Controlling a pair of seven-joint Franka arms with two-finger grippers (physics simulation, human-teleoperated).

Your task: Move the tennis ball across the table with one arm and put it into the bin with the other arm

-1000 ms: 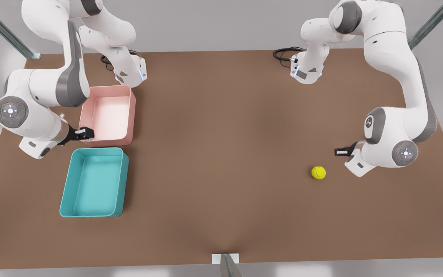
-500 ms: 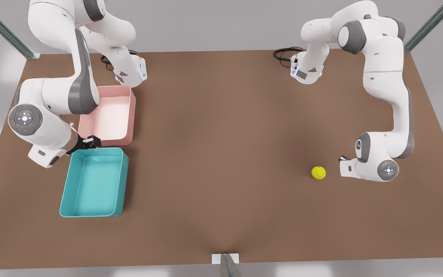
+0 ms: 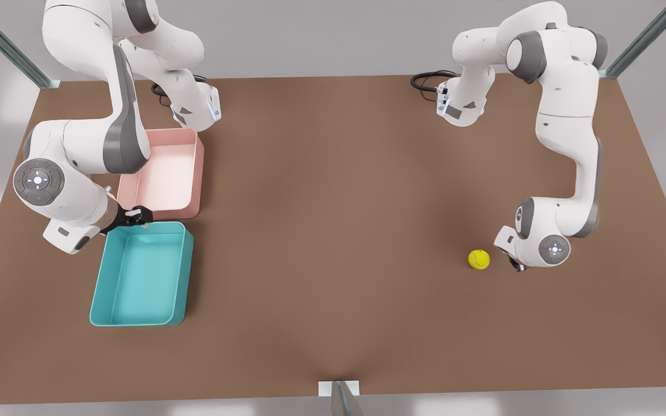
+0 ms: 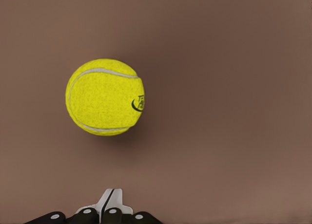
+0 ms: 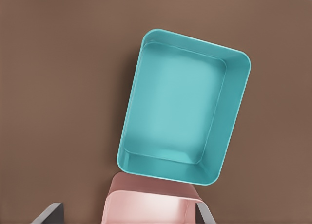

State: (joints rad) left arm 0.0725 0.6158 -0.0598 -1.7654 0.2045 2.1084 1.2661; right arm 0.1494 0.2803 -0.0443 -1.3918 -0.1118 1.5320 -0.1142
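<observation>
tennis ball [image 3: 478, 259]: on the table [image 3: 333, 190], toward the front view's right, well apart from both bins; nothing touches it
feel: judged light, springy, fuzzy felt so decent friction; round, so likely to roll at a nudge; not fragile
where to grip: across the widest middle, one finger each side; off-centre pinch would probably squirt it out
axis/pointing: sphere, no long axis, no real heading; black logo [image 4: 139, 104] sits on one side in the left wrist view, white seam [image 4: 105, 72] curves over the top
left gripper [image 3: 515, 264]: just beside the ball on its front-view right, low over the table; fingers [image 4: 111, 201] look pressed together, slit only between them
right gripper [image 3: 135, 216]: at the gap between teal bin [image 3: 141, 274] and pink bin [image 3: 162, 173], hovering above; fingers spread, grey-and-black tips at the bottom edge in the right wrist view
bins: both empty, side by side, nearly touching
step: judged approach for a push or pick, ball not yet moved
risk: closed fingers can shove but not grasp; ball may roll off line
</observation>
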